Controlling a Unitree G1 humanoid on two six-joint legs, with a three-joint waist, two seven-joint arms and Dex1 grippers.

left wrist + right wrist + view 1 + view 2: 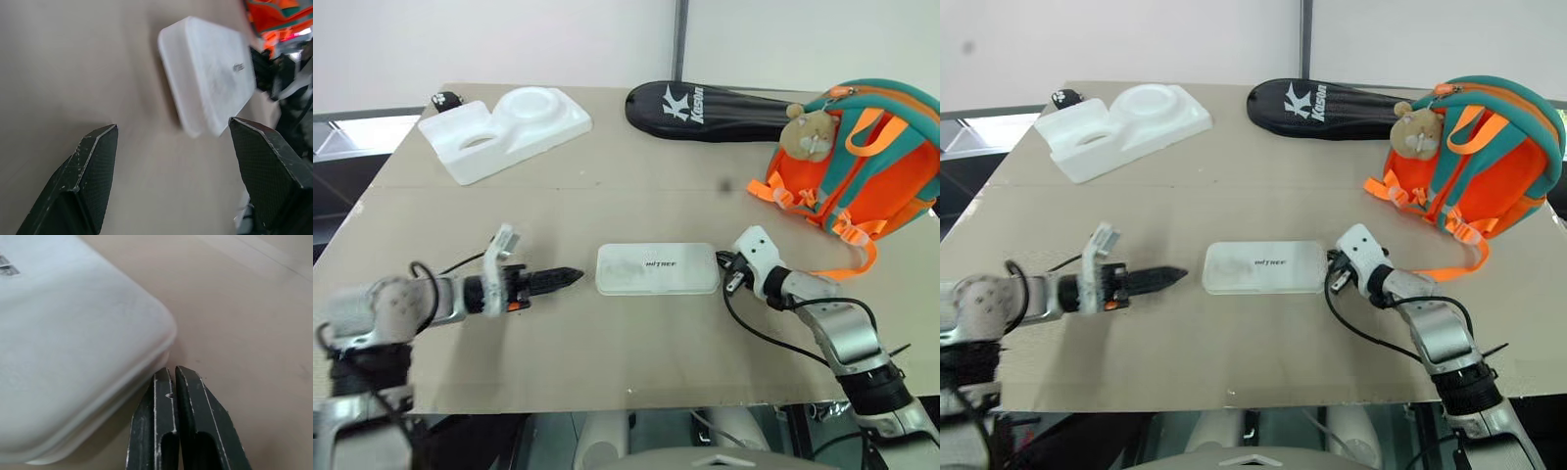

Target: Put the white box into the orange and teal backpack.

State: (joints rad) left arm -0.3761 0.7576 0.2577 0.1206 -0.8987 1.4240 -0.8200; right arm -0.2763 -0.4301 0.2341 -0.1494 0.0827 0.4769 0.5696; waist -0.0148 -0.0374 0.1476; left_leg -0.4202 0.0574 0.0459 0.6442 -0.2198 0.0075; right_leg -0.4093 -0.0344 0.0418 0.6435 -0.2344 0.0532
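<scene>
Table: white box flat (left claw spread)

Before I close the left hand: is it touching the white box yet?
Apart. In the left eye view the left hand stops short of the white box, with bare table between them.

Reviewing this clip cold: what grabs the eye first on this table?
The bright orange and teal backpack at the far right of the table, with a teddy-bear charm on it. Next, the white box lying flat at the middle, flanked by the open left gripper and the shut right gripper at its edge. Behind lie a white foam tray and a black racket bag.
</scene>
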